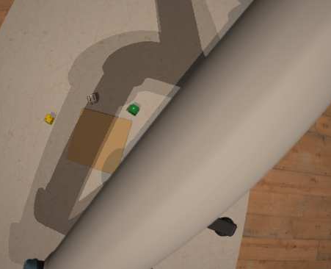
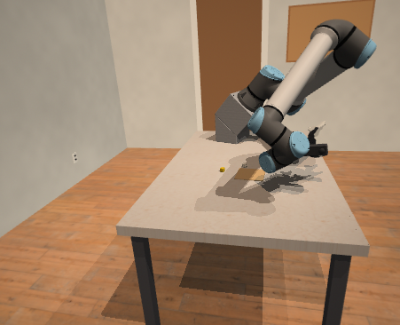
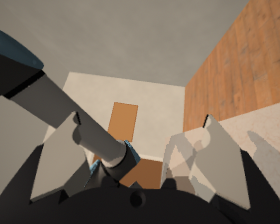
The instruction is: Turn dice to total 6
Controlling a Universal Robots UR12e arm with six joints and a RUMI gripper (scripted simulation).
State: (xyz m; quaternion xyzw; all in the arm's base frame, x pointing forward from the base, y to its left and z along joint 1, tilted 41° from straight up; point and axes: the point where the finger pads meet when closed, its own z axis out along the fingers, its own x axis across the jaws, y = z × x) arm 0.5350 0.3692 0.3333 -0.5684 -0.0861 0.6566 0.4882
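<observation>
Taking the tan mat (image 1: 90, 137) (image 2: 248, 175) as landmark, the white die (image 1: 92, 98) (image 2: 244, 165) lies just off its edge, the green die (image 1: 133, 109) near one corner, and the yellow die (image 1: 49, 119) (image 2: 222, 170) farther away. The gripper (image 2: 322, 136) (image 3: 141, 114), well above and beside the mat, is spread fully wide, gripping nothing.

Three dice (yellow (image 1: 49, 119) (image 2: 222, 170), white (image 1: 92, 98) (image 2: 244, 165), green (image 1: 133, 109)) lie off the tan mat (image 1: 100, 140) (image 2: 248, 174) (image 3: 123, 121).
</observation>
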